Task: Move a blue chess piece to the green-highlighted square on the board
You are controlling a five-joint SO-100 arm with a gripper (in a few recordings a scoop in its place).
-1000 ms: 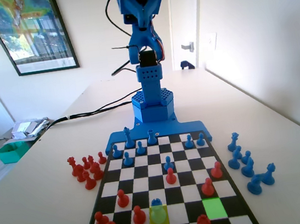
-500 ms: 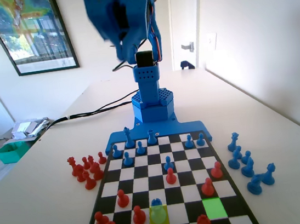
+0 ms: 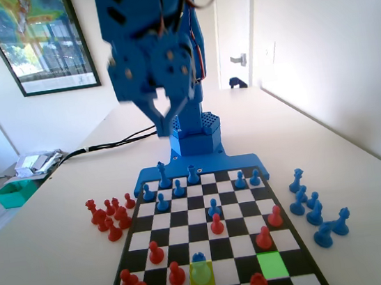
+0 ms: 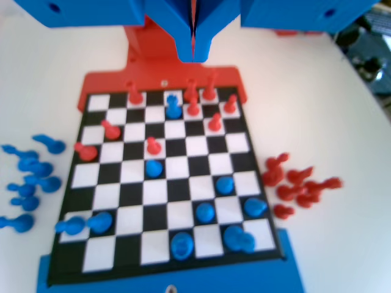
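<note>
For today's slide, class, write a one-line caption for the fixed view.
Blue arm's fingers hang above the board's far end; a blue piece waits on the yellow square, green square empty.

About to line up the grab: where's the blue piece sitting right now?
In the fixed view the blue piece stands at the near end of the board, on the yellow-tinted square, three squares left of the green square, with red pawns just left.

Bright, even daylight fills the room; the tabletop [image 3: 60, 223] reads pale and slightly washed out. In the fixed view the raised hand [image 3: 166, 121] is motion-blurred, while the board [image 3: 212, 252] stays sharp. The wrist view is soft throughout, pieces smeared, with only faint shadows beside them.
</note>
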